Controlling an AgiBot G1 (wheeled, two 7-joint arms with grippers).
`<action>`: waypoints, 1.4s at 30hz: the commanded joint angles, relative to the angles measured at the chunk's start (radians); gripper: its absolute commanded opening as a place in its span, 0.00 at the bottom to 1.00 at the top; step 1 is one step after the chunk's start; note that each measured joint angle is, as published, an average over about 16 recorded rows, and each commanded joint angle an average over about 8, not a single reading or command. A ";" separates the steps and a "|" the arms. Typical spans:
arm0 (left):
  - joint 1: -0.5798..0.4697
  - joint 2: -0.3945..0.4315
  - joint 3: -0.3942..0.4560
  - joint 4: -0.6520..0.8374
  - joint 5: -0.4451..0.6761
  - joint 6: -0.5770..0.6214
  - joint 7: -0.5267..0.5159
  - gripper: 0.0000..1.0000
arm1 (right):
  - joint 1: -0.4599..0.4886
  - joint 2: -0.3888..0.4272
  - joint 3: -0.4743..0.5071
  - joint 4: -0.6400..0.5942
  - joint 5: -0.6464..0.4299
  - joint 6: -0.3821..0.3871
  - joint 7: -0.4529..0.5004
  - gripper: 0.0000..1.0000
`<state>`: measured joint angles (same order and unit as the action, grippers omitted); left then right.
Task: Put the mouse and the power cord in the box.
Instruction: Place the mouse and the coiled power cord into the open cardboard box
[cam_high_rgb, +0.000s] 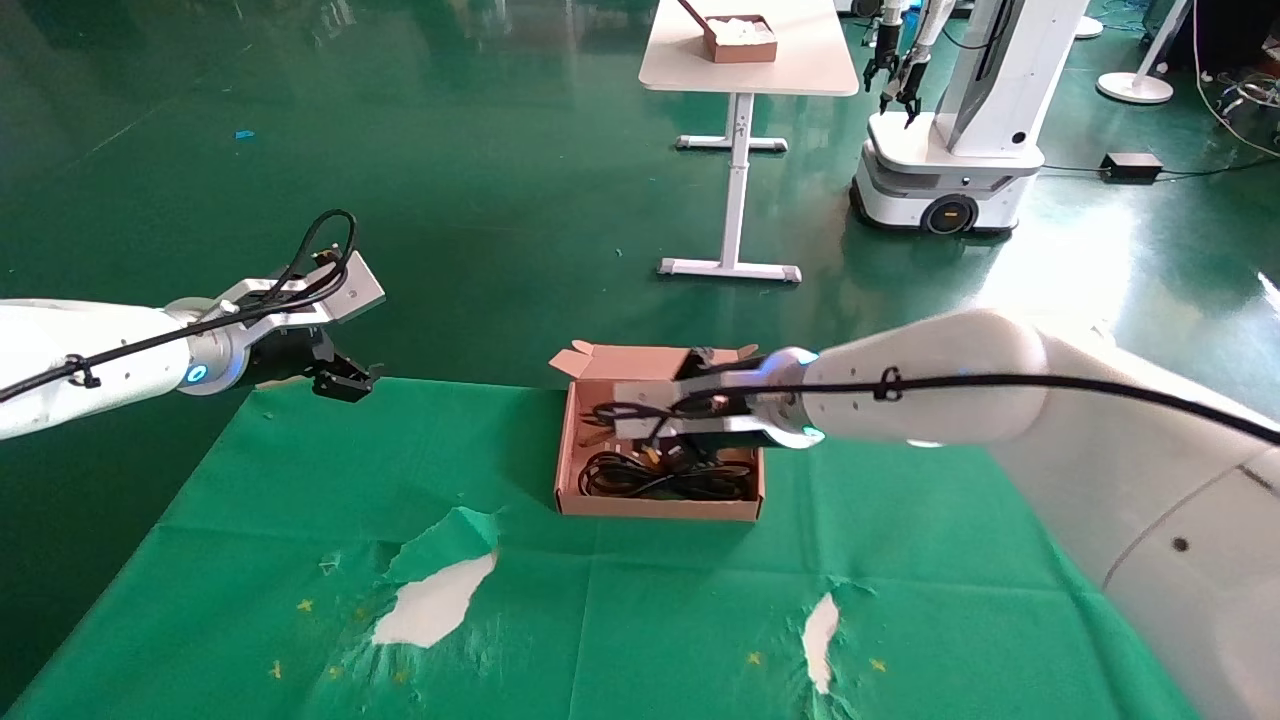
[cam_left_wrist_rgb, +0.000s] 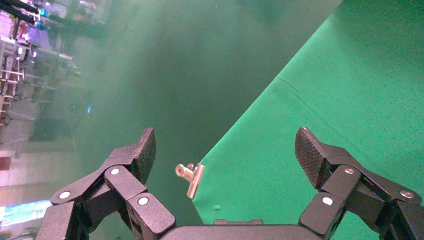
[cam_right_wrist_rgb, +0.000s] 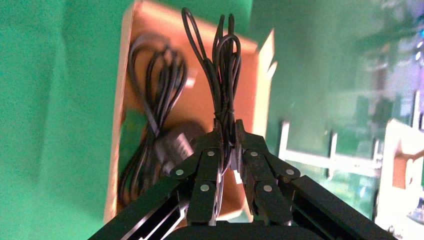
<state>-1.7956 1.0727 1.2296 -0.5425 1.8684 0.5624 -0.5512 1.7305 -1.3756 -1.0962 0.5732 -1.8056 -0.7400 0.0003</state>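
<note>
My right gripper (cam_right_wrist_rgb: 227, 131) hangs over the box (cam_high_rgb: 660, 505), clenched on a bundle of thin black wire (cam_right_wrist_rgb: 223, 75); its wrist hides the box's middle from my head camera. The power cord (cam_high_rgb: 655, 478) lies looped in the box's near half. I cannot make out the mouse itself. Farther left, my left gripper (cam_left_wrist_rgb: 225, 150) hovers spread wide at the table's far edge, holding nothing.

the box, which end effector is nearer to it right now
Right. The right end effector is over the box, shut on a bundle of thin black wire. The left end effector hangs open past the table's far-left corner.
</note>
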 joint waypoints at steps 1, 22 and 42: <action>0.001 -0.004 0.003 -0.010 0.008 0.000 -0.014 1.00 | 0.001 0.000 -0.040 -0.017 -0.001 0.020 0.016 0.44; 0.002 -0.006 0.005 -0.016 0.014 0.001 -0.020 1.00 | 0.003 0.000 -0.061 -0.030 -0.010 0.040 0.029 1.00; 0.002 -0.005 0.004 -0.014 0.012 0.001 -0.018 1.00 | -0.104 0.124 0.088 0.095 0.166 -0.095 0.051 1.00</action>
<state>-1.7940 1.0677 1.2336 -0.5567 1.8803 0.5631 -0.5694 1.6271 -1.2514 -1.0088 0.6675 -1.6396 -0.8350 0.0517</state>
